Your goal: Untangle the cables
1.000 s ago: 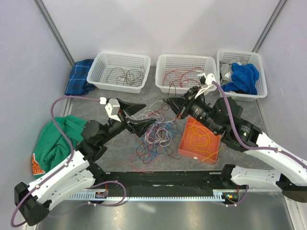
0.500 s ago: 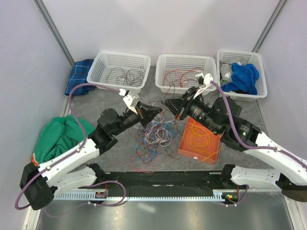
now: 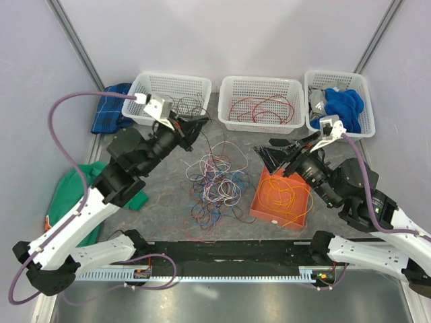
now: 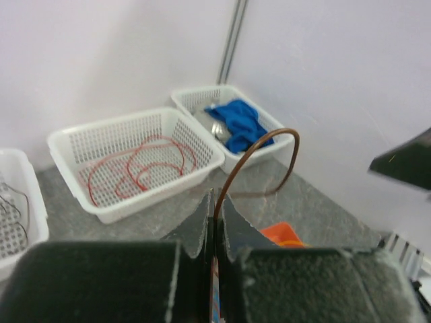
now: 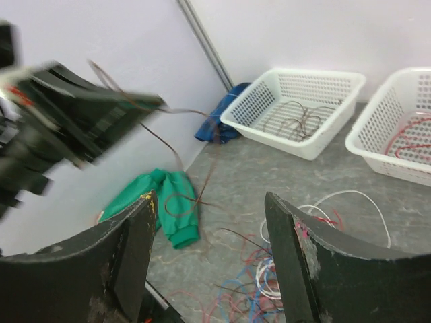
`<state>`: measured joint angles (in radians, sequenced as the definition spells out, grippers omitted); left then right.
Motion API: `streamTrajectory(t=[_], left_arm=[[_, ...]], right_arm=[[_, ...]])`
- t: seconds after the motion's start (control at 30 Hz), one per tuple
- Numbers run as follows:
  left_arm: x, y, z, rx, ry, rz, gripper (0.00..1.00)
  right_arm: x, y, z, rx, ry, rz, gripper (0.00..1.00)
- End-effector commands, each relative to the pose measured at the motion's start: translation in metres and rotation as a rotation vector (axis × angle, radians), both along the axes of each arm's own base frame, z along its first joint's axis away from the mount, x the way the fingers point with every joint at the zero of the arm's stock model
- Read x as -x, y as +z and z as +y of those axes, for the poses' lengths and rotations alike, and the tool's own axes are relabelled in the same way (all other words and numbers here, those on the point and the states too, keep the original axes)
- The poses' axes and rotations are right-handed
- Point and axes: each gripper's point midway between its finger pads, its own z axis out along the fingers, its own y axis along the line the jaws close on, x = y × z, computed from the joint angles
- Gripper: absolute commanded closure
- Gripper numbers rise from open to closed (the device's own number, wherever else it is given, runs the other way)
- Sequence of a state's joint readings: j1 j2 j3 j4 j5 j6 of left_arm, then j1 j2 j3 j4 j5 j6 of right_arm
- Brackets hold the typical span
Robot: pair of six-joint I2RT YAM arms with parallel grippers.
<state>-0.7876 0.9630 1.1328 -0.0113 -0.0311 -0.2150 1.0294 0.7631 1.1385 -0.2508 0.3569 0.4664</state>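
L gripper (image 4: 214, 200) clamped on brown cable (image 4: 250, 149) nr left basket (image 3: 172, 77); R gripper (image 5: 210, 198) spread apart

**Open Strip Left of the Tangle**

Bare worktop (image 3: 165, 202) shows between the green cloth (image 3: 66, 198) and the cables (image 3: 217, 180). The orange tray (image 3: 258, 194) crowds the tangle's right side; three white baskets (image 3: 259, 124) wall the far edge. A brown cable (image 4: 283, 130) pinched in the left claw (image 3: 196, 125) hangs across before the wide-spread right claw (image 3: 268, 151).

Grey table (image 3: 168, 192) carries three white baskets (image 3: 165, 122), orange tray (image 3: 258, 196), tangled cables (image 3: 215, 178), green cloth (image 3: 73, 190).
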Motion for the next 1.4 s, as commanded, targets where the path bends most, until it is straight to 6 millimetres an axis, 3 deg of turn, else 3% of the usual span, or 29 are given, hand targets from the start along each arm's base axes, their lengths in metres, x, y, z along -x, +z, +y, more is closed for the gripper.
streamTrajectory(t=[0.0, 0.03, 0.2, 0.23, 0.27, 0.3, 0.37, 0.4, 0.47, 0.5, 0.53, 0.6, 0.7, 0.8, 0.93, 1.03, 1.23, 1.27, 1.33, 1.37], left_arm=[[0.002, 0.045, 0.02, -0.026, 0.067, -0.069, 0.98], [0.003, 0.063, 0.02, -0.01, 0.065, -0.087, 0.98], [0.004, 0.107, 0.016, 0.017, 0.046, -0.141, 0.98], [0.0, 0.123, 0.016, 0.026, 0.063, -0.16, 0.98], [-0.002, 0.13, 0.018, 0.014, 0.082, -0.176, 0.98], [0.0, 0.152, 0.026, 0.031, 0.106, -0.208, 0.98], [-0.021, 0.158, 0.03, -0.01, 0.205, -0.223, 0.98], [-0.022, 0.179, 0.04, 0.001, 0.251, -0.263, 0.98], [-0.038, 0.193, 0.059, -0.026, 0.399, -0.293, 0.98], [-0.054, 0.19, 0.052, -0.052, 0.435, -0.285, 0.98], [-0.05, 0.213, 0.063, -0.018, 0.465, -0.32, 0.98], [-0.053, 0.232, 0.064, -0.001, 0.492, -0.352, 0.98], [-0.046, 0.259, 0.07, 0.06, 0.496, -0.401, 0.98], [-0.049, 0.273, 0.069, 0.089, 0.511, -0.429, 0.98], [-0.058, 0.279, 0.073, 0.075, 0.583, -0.475, 0.98], [-0.082, 0.268, 0.078, 0.018, 0.667, -0.481, 0.98], [-0.16, 0.211, 0.089, 0.026, 0.65, -0.294, 0.98], [-0.178, 0.2, 0.106, 0.02, 0.678, -0.262, 0.98], [-0.207, 0.176, 0.108, 0.021, 0.664, -0.2, 0.98], [-0.22, 0.168, 0.119, 0.015, 0.687, -0.184, 0.98]], right_arm=[[-0.01, -0.039, -0.005, 0.091, -0.059, 0.03, 0.28], [-0.008, -0.046, 0.0, 0.103, -0.038, 0.034, 0.28], [-0.007, -0.087, 0.024, 0.138, 0.039, 0.083, 0.28], [-0.007, -0.093, 0.027, 0.139, 0.047, 0.093, 0.28], [-0.006, -0.097, 0.029, 0.132, 0.054, 0.104, 0.29], [-0.006, -0.106, 0.03, 0.14, 0.057, 0.115, 0.28], [-0.006, -0.115, 0.029, 0.142, 0.053, 0.128, 0.29], [-0.006, -0.124, 0.029, 0.148, 0.049, 0.144, 0.29], [-0.004, -0.128, 0.027, 0.144, 0.049, 0.15, 0.29], [-0.005, -0.134, 0.026, 0.153, 0.043, 0.158, 0.29], [-0.005, -0.134, 0.025, 0.153, 0.041, 0.156, 0.29], [-0.005, -0.135, 0.024, 0.156, 0.037, 0.155, 0.29], [-0.008, -0.141, 0.028, 0.192, 0.041, 0.153, 0.29], [-0.01, -0.151, 0.035, 0.221, 0.051, 0.158, 0.29], [-0.009, -0.16, 0.041, 0.223, 0.072, 0.174, 0.29], [-0.008, -0.162, 0.039, 0.216, 0.072, 0.178, 0.29], [-0.009, -0.156, 0.032, 0.236, 0.051, 0.162, 0.29], [-0.011, -0.151, 0.029, 0.238, 0.033, 0.155, 0.28], [-0.013, -0.147, 0.028, 0.25, 0.021, 0.141, 0.28], [-0.014, -0.142, 0.027, 0.246, 0.015, 0.133, 0.29]])
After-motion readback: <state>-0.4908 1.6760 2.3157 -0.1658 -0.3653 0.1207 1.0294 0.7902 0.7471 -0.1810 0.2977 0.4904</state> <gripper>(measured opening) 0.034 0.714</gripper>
